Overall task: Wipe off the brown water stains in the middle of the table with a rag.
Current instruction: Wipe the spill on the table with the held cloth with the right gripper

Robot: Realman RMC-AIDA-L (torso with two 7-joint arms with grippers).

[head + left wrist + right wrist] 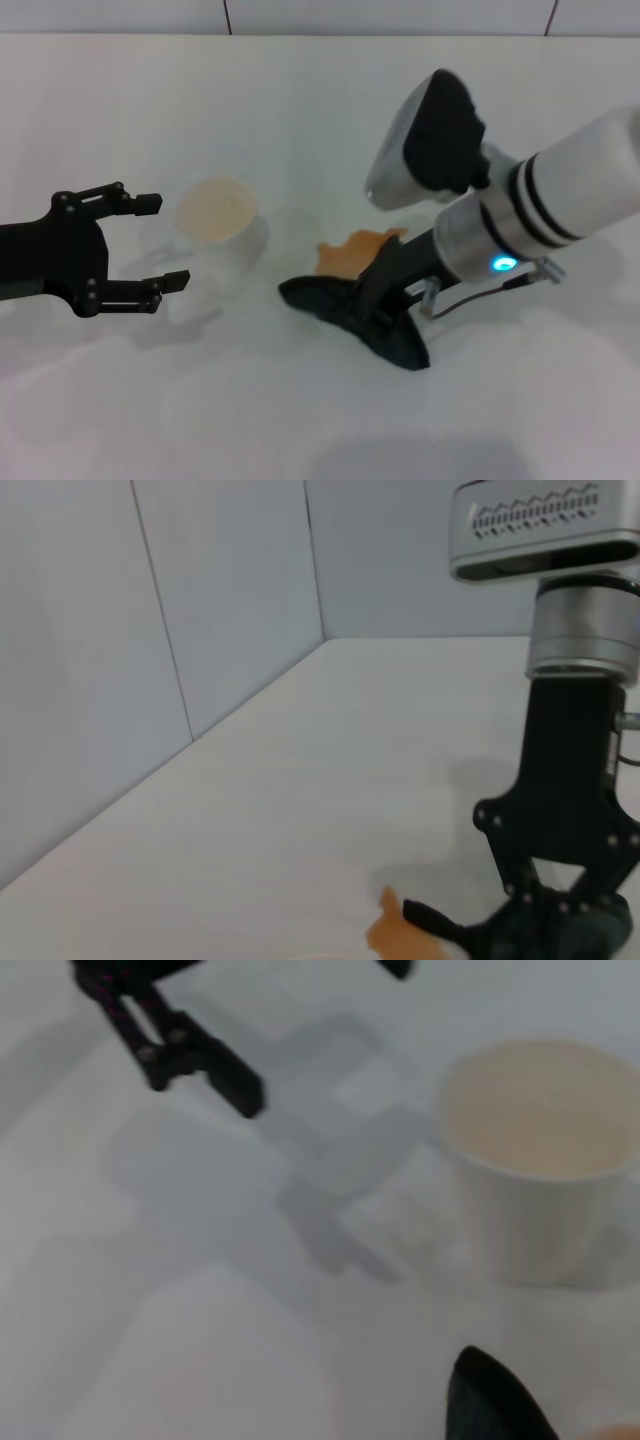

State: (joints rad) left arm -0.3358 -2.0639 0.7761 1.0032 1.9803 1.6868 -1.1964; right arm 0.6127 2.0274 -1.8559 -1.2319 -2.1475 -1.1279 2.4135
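The smooth, plain white tabletop (300, 420) carries a white cup (222, 228), a round open vessel with a pale tan inside, and everything else is placed from it. Just beside the cup, on the side toward the robot's right, lies the brown water stain (357, 247), a thin, translucent orange-brown blotch with an irregular lobed edge. The soft black rag (350, 320) lies crumpled in loose folds just nearer the robot than the stain, its upper edge touching or overlapping the blotch. The right pincer (385, 290), black and angular under a silver wrist collar with a blue light, presses down into the rag; its fingers are buried in the dark cloth, nearly closed on it. In the left wrist view the same pincer (545, 905) stands upright over the rag (520, 935), with the stain (393, 932) beside it. On the cup's other side the left pincer (155, 243) hovers near it, its two slim black fingers spread wide and holding nothing.
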